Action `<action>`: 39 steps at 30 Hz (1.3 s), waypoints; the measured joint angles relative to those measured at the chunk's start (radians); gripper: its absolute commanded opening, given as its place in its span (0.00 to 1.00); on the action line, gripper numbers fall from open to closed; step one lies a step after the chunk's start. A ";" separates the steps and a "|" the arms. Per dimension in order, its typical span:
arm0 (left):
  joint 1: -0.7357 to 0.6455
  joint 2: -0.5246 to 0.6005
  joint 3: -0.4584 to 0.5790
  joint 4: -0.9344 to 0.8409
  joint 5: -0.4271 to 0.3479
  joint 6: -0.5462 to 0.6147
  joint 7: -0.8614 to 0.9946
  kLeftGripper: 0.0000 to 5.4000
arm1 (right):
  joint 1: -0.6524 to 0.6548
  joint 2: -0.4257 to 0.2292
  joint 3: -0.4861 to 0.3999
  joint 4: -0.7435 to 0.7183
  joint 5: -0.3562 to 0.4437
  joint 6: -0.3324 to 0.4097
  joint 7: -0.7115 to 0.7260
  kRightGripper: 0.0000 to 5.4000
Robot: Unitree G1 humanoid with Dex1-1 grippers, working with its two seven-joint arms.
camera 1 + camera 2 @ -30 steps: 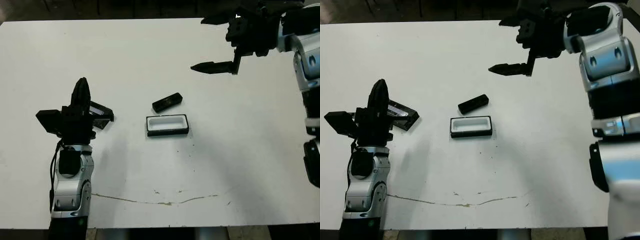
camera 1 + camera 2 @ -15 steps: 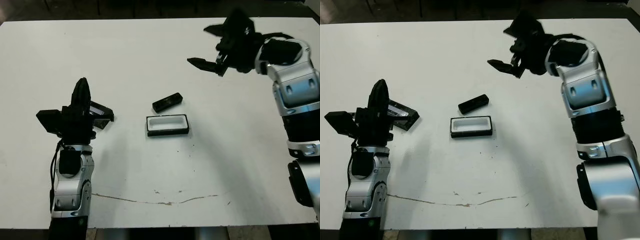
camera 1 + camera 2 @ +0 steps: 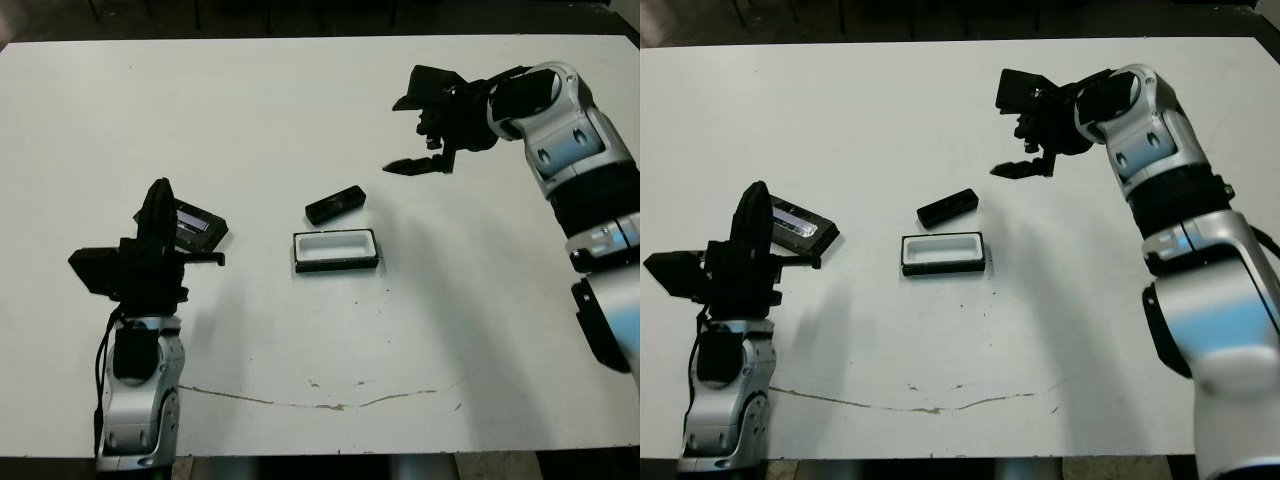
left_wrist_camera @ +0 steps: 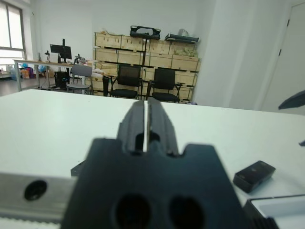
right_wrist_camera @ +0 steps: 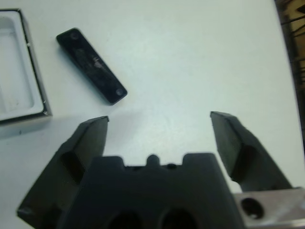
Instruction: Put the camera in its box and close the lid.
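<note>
camera behind box (just apart), lid leftward

A white table carries the camera, the box and the lid

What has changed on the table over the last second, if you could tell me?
The right gripper, open and empty, has swung down from the far edge toward the camera. The left gripper, shut, has shifted slightly, uncovering more of the lid. The camera, the box and the lid lie where they were.
</note>
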 measured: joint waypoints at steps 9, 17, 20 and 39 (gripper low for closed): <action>0.008 0.013 0.002 -0.010 0.003 0.011 -0.001 0.00 | -0.063 0.079 0.018 0.199 -0.055 -0.097 0.063 1.00; 0.009 0.016 0.000 0.006 0.006 0.011 -0.002 0.00 | -0.064 0.159 0.056 0.266 -0.131 -0.087 0.055 1.00; 0.010 0.016 -0.001 0.011 0.006 0.011 -0.002 0.00 | -0.064 0.181 0.050 0.285 -0.134 -0.087 0.046 1.00; 0.040 0.021 -0.003 0.010 0.033 0.010 0.004 0.00 | -0.062 0.261 0.046 0.333 -0.184 -0.162 -0.111 1.00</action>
